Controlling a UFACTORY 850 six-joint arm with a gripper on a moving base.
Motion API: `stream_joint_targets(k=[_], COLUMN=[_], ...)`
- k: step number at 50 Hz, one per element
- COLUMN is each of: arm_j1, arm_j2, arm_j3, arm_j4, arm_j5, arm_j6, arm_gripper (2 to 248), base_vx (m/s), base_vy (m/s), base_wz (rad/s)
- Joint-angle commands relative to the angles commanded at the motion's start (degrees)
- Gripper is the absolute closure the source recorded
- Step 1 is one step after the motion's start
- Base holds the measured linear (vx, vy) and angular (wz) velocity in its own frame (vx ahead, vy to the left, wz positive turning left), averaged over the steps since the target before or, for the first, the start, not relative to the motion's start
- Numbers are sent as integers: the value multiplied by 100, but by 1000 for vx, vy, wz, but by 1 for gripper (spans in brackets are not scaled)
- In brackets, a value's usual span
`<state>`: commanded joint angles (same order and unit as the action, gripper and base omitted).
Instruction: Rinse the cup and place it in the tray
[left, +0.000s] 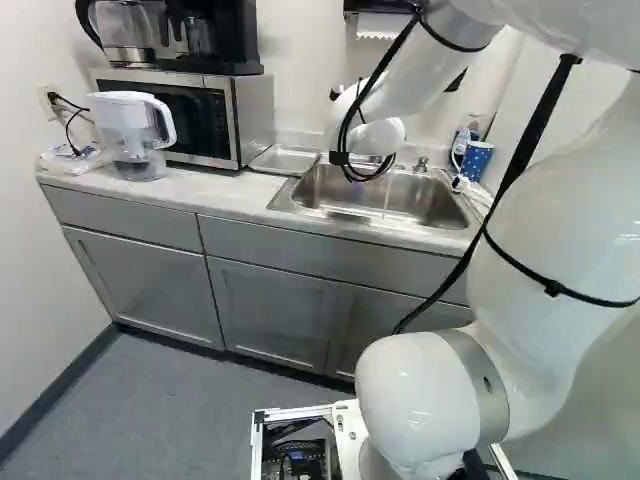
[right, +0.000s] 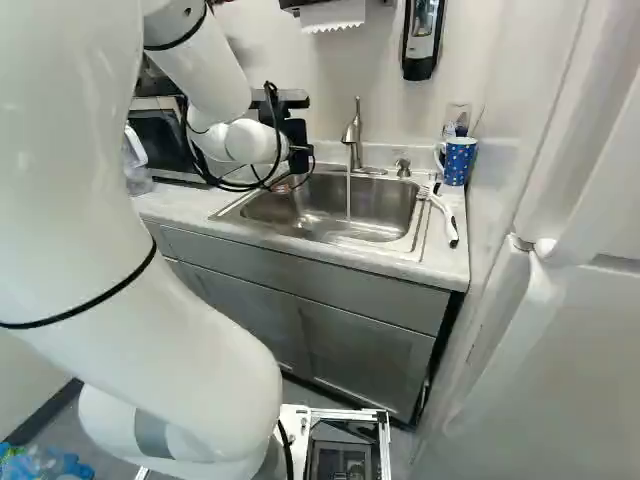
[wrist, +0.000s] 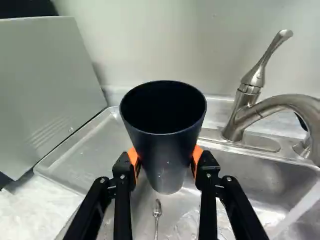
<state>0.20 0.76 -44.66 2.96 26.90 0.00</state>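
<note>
Part-open gripper (right: 298, 135) clamps dark cup (wrist: 164, 150), contents unclear, over sink (right: 392, 205) holding spoon (wrist: 157, 209) and running water (right: 348, 197); tray (wrist: 82, 157) at left.

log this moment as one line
end effector: shut on cup | cup: clear of stream | tap: running | tray: beside sink | placing: not yet done

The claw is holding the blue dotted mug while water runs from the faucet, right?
Not quite: the wrist view shows the claw holding a dark cup; the blue dotted mug stands beside the sink. Water does run from the faucet.
</note>
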Motion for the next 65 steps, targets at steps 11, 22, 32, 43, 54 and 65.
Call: stream_joint_targets(k=[11,22,32,43,54,65], arm_j1=[-28,-28,-40,-125,-242,-374], arm_j2=[-67,-117,-144,-140,-137,-66], arm_j3=[58,149,249,401,548,674], arm_j4=[0,0,0,15,72,168], arm_j5=[0,0,3,35,77,156], arm_j6=[0,0,0,0,0,0], arm_gripper=[129,129,129,129,129,129], base_vx=[0,0,0,0,0,0], base_vy=[0,0,0,0,0,0], base_wz=[0,0,0,0,0,0])
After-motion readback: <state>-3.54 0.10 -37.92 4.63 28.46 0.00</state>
